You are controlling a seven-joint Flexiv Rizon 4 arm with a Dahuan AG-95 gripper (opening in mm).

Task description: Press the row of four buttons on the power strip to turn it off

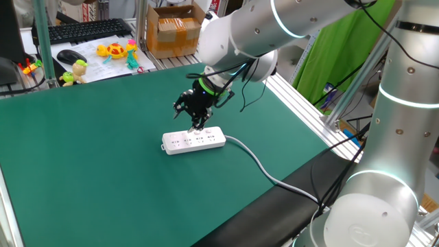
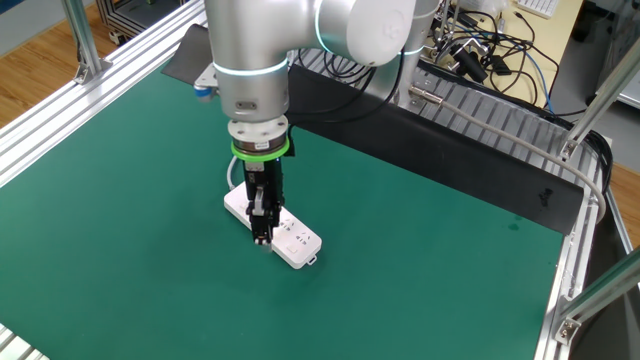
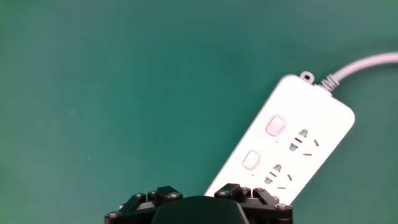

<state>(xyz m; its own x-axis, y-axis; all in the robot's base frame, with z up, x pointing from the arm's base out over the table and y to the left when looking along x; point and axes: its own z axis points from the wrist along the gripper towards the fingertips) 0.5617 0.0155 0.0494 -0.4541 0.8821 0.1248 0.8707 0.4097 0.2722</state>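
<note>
1. You are hovering the black two-finger gripper [image 1: 199,124] over the long white plastic power strip [image 1: 194,140] lying mid-mat, just beneath the fingers.
2. Its small white buttons [image 3: 274,125] are running along the strip's long axis.
3. Finger gap: cannot tell; nothing visibly held.

Hidden in hand view: fingertips and half the strip [image 3: 298,149], with only two buttons [image 3: 263,143] showing; cable [image 3: 367,65] cut off at the edge.

Arm reached in over the table from its edge, wrist turned down, gripper [image 2: 262,236] tilted somewhat off vertical with black fingers [image 1: 199,124] low above the table; finger gap not resolved in any view.
</note>
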